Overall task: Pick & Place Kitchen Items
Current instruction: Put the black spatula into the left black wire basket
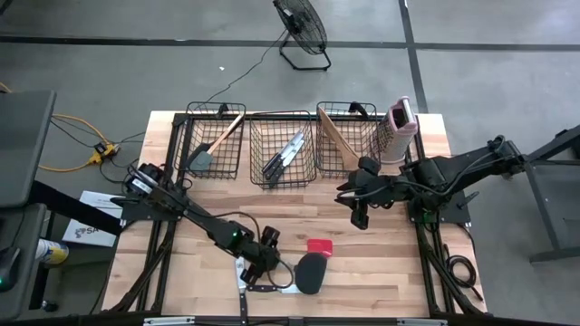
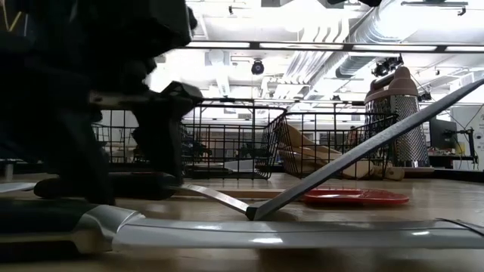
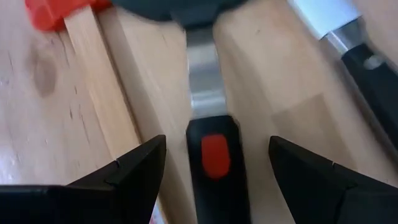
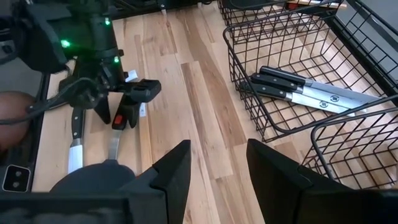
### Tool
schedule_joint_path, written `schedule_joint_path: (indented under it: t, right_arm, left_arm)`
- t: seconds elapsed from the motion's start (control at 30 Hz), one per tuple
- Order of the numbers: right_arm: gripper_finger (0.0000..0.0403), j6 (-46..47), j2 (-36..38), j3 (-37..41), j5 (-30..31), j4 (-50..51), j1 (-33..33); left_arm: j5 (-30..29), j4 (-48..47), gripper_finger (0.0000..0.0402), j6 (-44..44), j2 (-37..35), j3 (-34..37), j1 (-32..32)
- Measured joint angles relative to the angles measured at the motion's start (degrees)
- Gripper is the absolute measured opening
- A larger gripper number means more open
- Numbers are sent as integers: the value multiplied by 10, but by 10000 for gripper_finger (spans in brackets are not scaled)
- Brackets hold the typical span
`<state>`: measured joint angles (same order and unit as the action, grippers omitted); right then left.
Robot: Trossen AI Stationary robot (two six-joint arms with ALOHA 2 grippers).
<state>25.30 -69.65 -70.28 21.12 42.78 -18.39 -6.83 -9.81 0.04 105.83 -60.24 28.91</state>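
A black spatula lies near the table's front edge, with a dark head (image 1: 310,273), a steel neck (image 3: 204,74) and a black handle with a red spot (image 3: 214,158). My left gripper (image 3: 217,142) is low over it, open, one finger on either side of the handle with a gap showing on both sides. Beside it lie a red-headed spatula (image 1: 319,246) and a black-handled knife (image 3: 367,68). My right gripper (image 4: 217,155) hovers open and empty above the table's right middle (image 1: 360,215).
Three black wire baskets stand along the far edge. The left basket (image 1: 215,140) holds spatulas, the middle one (image 1: 283,149) knives, the right one (image 1: 344,136) wooden utensils. A pink-and-white grater (image 1: 399,131) stands upright at the far right. Bare wood lies between the baskets and the arms.
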Motion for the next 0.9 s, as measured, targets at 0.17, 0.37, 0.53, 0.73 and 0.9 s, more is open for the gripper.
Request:
schedule_joint_path:
  t: [0.17,0.37,0.53,0.73,0.9]
  right_arm:
    - [149,0,0,0,0,0,0]
    - [149,0,0,0,0,2,0]
    - [149,0,0,0,0,3,0]
    - [149,0,0,0,0,4,0]
    - [149,0,0,0,0,4,0]
  left_arm:
    - [4,-4,232,-3,0,1,0]
    - [1,-6,131,-6,0,1,0]
    - [0,-8,105,-7,-1,1,0]
    - [2,-22,105,-2,-16,2,0]
    - [0,-32,105,-10,-38,2,0]
